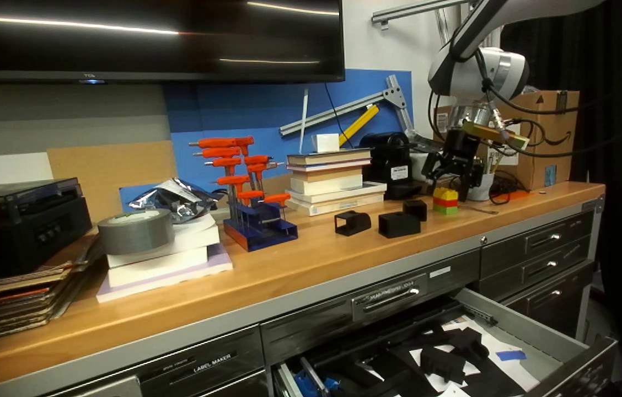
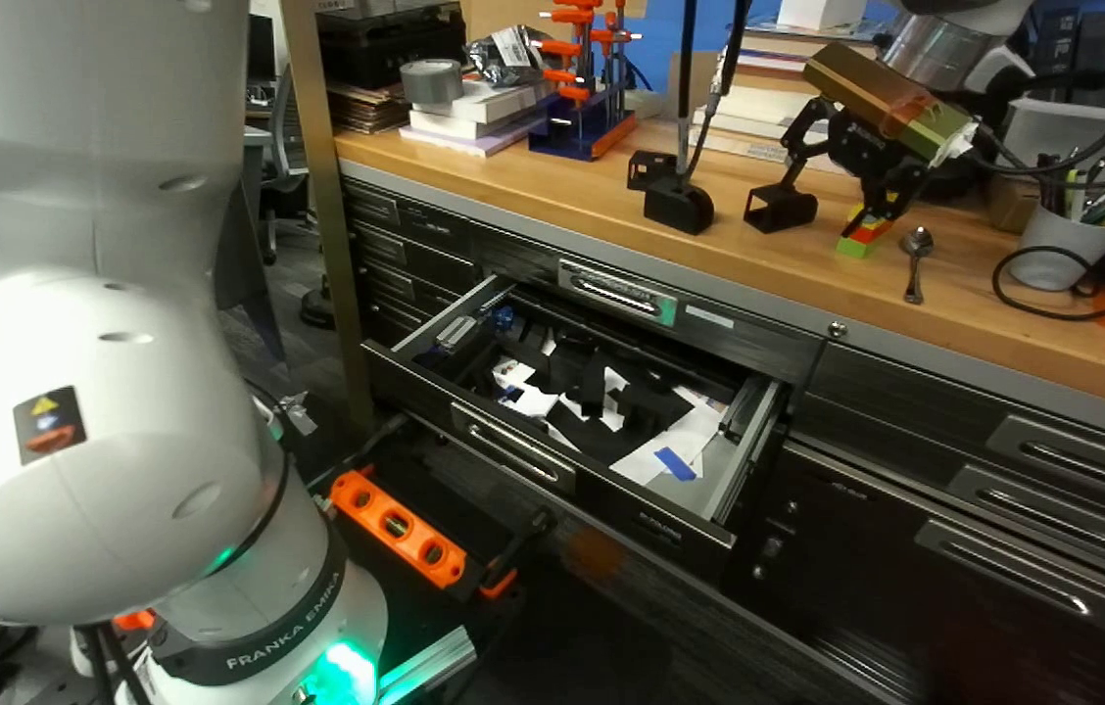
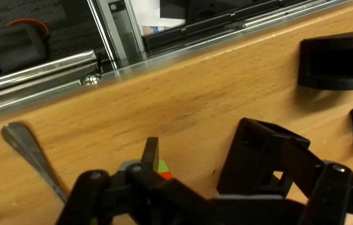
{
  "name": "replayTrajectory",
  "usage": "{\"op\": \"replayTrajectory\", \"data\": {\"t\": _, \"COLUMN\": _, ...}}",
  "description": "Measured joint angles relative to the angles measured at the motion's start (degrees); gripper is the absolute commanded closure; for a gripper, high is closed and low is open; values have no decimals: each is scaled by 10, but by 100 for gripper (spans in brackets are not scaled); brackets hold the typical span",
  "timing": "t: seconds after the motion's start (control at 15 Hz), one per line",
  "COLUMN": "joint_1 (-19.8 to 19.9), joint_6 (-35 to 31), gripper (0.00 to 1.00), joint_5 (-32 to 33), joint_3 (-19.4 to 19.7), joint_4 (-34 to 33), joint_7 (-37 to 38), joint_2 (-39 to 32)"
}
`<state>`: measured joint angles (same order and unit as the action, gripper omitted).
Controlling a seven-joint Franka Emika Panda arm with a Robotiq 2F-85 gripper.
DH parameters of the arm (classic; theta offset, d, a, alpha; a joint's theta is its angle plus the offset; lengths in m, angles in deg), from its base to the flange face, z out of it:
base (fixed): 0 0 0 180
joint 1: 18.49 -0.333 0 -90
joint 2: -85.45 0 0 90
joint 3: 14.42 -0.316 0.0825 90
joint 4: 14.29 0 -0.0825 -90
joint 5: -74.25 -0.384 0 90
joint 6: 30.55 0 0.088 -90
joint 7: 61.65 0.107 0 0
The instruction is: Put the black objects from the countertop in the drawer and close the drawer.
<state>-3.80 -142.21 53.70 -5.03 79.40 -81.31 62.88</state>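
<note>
Your gripper (image 2: 821, 206) stands spread wide, holding nothing; the nearest black object (image 3: 246, 161), on the countertop (image 3: 179, 103) near the coloured blocks (image 1: 445, 202), looks light and stiff; pinch its outer walls gently.

The space just above the wide, pulled-out dark-grey metal drawer (image 2: 636, 504) lies open, while behind it, past a bare strip of light-brown wooden countertop (image 3: 176, 100), three small, blocky matte-black objects (image 1: 399, 225) stand in the way.
</note>
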Motion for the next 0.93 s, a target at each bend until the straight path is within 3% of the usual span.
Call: {"op": "replayTrajectory", "data": {"t": 0.93, "joint_1": 18, "joint_6": 122, "gripper": 0, "joint_5": -4, "joint_3": -54, "joint_4": -167, "joint_7": 0, "joint_2": -93}}
